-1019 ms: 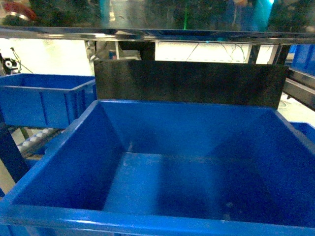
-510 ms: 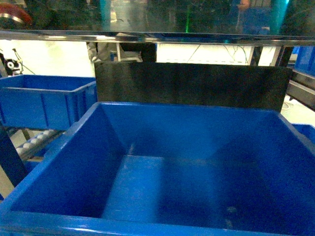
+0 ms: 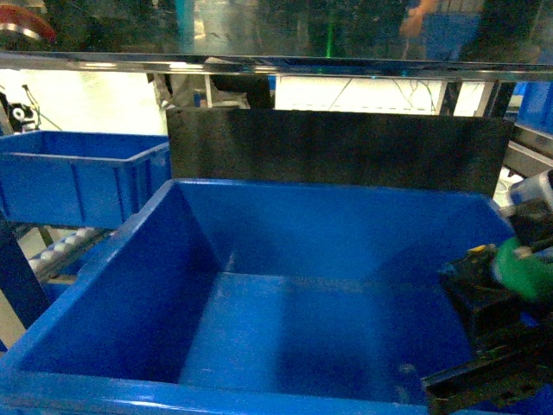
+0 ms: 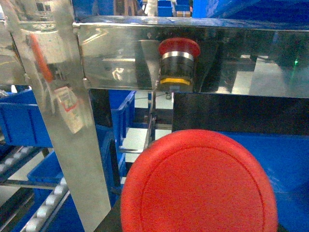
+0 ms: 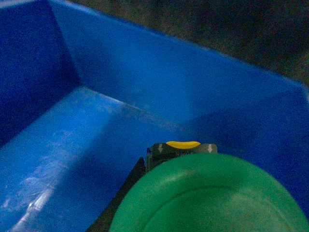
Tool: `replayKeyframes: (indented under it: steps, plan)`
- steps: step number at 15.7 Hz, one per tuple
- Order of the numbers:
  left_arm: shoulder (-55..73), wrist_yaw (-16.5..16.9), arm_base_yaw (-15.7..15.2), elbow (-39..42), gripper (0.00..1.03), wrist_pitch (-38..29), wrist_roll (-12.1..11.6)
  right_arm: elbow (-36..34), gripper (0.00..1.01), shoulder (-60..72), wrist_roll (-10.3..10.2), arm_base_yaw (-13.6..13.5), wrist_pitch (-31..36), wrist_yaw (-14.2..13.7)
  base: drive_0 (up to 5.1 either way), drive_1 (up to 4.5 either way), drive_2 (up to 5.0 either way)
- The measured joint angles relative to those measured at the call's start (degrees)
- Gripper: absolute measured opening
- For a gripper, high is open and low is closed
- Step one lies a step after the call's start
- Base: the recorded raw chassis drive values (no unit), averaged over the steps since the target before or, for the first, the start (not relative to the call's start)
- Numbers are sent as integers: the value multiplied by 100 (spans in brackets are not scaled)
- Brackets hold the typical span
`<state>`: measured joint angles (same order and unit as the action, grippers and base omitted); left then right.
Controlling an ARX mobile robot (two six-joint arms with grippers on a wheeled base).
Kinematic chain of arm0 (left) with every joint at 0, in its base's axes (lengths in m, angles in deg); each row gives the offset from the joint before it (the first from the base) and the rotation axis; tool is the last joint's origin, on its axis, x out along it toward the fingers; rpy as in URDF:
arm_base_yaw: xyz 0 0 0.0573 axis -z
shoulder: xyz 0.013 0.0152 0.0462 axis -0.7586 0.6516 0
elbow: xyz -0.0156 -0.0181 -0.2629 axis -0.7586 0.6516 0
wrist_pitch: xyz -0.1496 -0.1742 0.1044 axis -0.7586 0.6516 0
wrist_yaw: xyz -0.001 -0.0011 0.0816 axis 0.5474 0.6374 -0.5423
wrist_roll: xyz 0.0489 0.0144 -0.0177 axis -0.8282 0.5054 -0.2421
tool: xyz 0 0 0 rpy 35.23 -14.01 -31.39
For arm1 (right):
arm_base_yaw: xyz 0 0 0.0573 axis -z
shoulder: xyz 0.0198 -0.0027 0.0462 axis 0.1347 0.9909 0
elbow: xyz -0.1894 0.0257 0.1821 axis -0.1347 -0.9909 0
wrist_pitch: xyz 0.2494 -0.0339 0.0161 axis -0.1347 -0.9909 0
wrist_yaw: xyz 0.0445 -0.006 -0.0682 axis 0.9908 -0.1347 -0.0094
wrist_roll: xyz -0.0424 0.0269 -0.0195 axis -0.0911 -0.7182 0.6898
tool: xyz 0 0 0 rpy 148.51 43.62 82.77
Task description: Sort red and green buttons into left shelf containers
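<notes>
We see our right arm reaching in from the right edge of the head view, its gripper (image 3: 497, 298) hanging over the right side of the big blue bin (image 3: 155, 216), above the floor of it. The green button (image 3: 521, 270) sits at the gripper's tip, its cap turned toward the wrist camera, where it fills the lower part of the picture with the bin's inner walls behind it; the jaws appear clenched on its base, though the fingers themselves are mostly hidden under the cap. Our left arm does not show in the head view. From its wrist camera the red button (image 4: 199, 186) fills the lower frame, cap toward the lens, so we take it as grasped at the left gripper, but the jaws are hidden beneath it. Ahead stands a shiny metal shelf rail (image 4: 120, 53) that mirrors the red cap, and a second blue bin (image 3: 78, 177) sits to the left.
</notes>
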<state>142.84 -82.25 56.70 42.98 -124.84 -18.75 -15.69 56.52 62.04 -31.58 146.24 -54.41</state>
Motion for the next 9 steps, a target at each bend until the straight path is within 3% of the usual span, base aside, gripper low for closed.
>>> replayKeyframes:
  steps: [4,7,9]
  plan:
    - [0,0,0,0,24,0,0,557,27,719,-136,-190,-280,-151,0,0,0]
    - [0,-2,0,0,24,0,0,1386,27,1150,-560,-197,-1351,22,0,0,0]
    - [0,-2,0,0,24,0,0,1515,52,1143,-680,-164,-1707,232,0,0,0]
